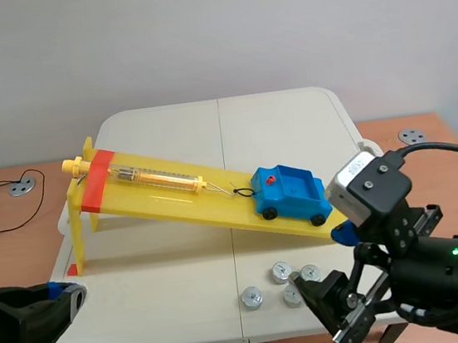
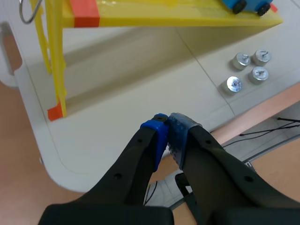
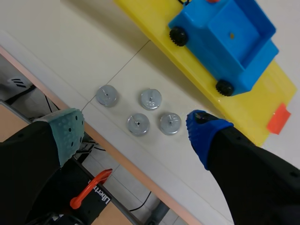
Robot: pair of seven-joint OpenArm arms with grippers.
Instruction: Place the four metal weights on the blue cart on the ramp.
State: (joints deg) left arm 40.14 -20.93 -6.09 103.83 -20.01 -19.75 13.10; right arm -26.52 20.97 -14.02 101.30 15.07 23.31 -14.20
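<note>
Scene view: shows the cart (image 1: 291, 190) parked low on the ramp (image 1: 174, 202), with four weights (image 1: 281, 272) clustered on the worktop (image 1: 181, 261) just below it, beside the right tool (image 1: 331, 318). Puts the left tool (image 1: 67, 293) at the near-left edge.

Left wrist: shows pads (image 2: 178, 136) pressed together, closed on nothing, with the weights well ahead.

Right wrist: shows fingers (image 3: 206, 136) spread wide, with the weights between and ahead, the cart beyond.

cart (image 1: 291, 191) blue | ramp (image 1: 174, 197) yellow | weights (image 3: 151, 99) silver
</note>
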